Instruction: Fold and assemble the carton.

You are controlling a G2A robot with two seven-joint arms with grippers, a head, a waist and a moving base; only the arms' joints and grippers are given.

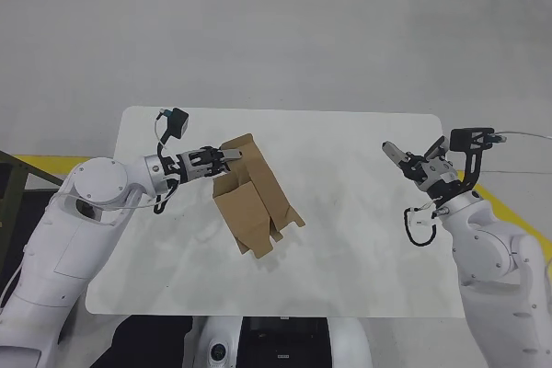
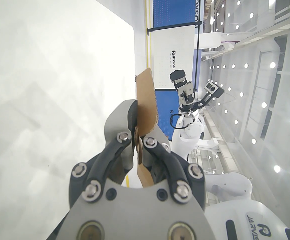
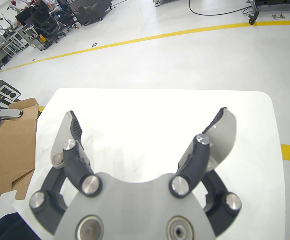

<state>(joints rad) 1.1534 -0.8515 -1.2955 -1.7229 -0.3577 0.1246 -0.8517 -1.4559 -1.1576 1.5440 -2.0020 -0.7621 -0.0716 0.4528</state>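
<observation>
The left gripper [image 1: 225,158] [image 2: 140,116] is clamped on a flap of the brown corrugated-cardboard carton [image 1: 253,207] [image 2: 146,93], with one grey finger on each face of the flap. In the left wrist view the flap stands edge-on between the pads and reaches past the fingertips. The pinched flap is at the carton's far end, raised off the surface.

From there the carton runs back toward the robot, its near end in the air over the left half of the white table with rounded corners [image 1: 368,267] [image 2: 60,76]. It is only partly unfolded: the panels lie at angles to one another and the short end flaps stick out loose at the near edge. Whether anything lies inside its folds cannot be told.

The right gripper [image 1: 412,147] [image 3: 147,116] has its jaws spread wide, and its ribbed black pads [image 3: 75,126] hold nothing. It hangs over the table's far right part [image 3: 159,98], well apart from the carton [image 3: 10,151]. Its wrist view shows the carton off to one side, with the left gripper [image 3: 10,113] at the carton's top flap.
</observation>
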